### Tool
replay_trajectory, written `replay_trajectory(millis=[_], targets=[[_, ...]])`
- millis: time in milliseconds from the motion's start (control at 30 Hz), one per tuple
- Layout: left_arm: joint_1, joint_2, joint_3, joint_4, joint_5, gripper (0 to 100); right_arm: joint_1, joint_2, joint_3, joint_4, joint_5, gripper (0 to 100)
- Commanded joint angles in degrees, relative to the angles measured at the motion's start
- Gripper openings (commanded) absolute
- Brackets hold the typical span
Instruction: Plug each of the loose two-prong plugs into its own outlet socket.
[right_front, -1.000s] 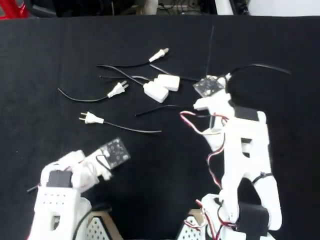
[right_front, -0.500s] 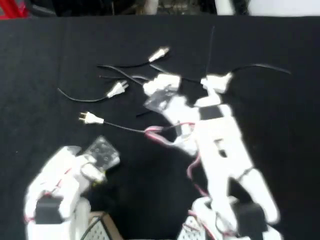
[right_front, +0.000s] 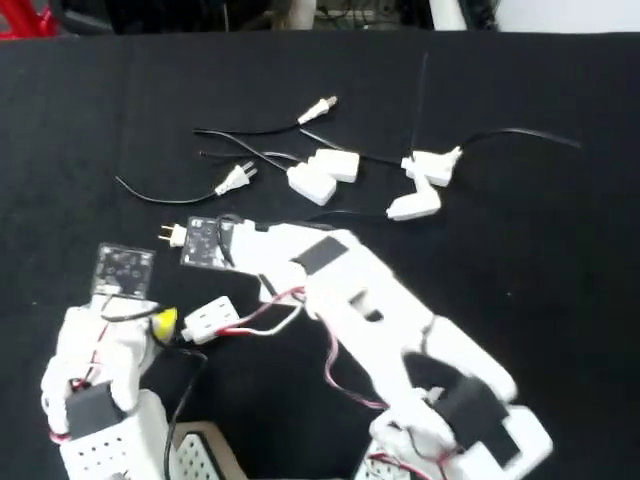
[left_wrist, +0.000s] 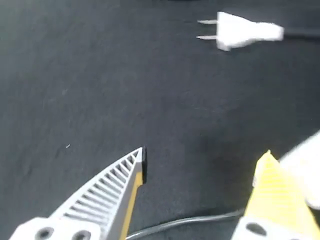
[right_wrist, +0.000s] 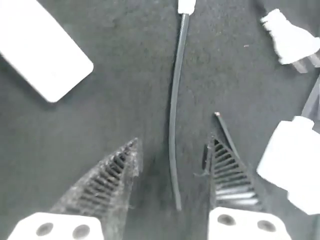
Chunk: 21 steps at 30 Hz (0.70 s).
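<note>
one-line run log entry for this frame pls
left gripper: open, empty | right gripper: open, straddling black cord | two-prong plug: loose on table, ahead of left gripper

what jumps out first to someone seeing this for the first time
The white right arm stretched diagonally over the black table grabs the eye, its open right gripper astride a thin black cable. Beyond it, white two-prong plugs and outlet sockets lie scattered mid-table.

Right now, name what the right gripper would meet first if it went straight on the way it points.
Probably the thin black cord lying between the right gripper's open jaws and running on ahead; depth is unclear.
</note>
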Motion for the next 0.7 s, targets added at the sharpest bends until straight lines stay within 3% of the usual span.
replay_trajectory(millis=[0,333,533,667], targets=[[-3.47,0.09,0.92,-2.11,2.11,35,-0.44,9.36,-7.78,-2.46,-1.05,19.8],[-3.21,0.09,5.85,-5.63,-1.67,35,2.81,25.8,-24.75,5.89,-1.05,19.2],[-1.01,0.09,6.2,-5.36,-2.11,35,3.25,32.13,-34.33,15.56,-0.97,2.5],[-0.22,0.09,6.29,-5.36,-2.11,35,3.25,33.45,-37.14,20.22,-0.97,1.1]])
